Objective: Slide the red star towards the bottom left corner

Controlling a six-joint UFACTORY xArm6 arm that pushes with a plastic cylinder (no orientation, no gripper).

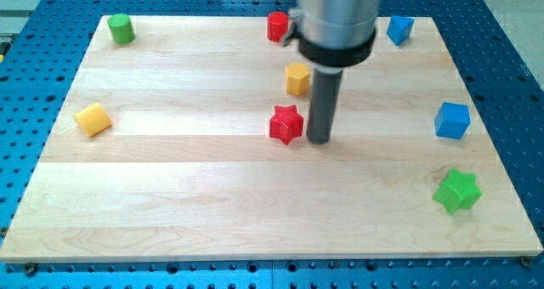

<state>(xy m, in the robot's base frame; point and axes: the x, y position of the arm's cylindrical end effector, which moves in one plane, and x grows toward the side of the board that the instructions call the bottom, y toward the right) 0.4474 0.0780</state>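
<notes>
While my tip stands on the board just right of the red star, near frame centre, nothing is held; a bare rod, possibly touching the star, gap too fine to tell; step in hand looks like lining up for the push; the star must travel down-left, so I judge the tip should shift to its upper-right side first; yellow block sits just above, tight quarters.
</notes>
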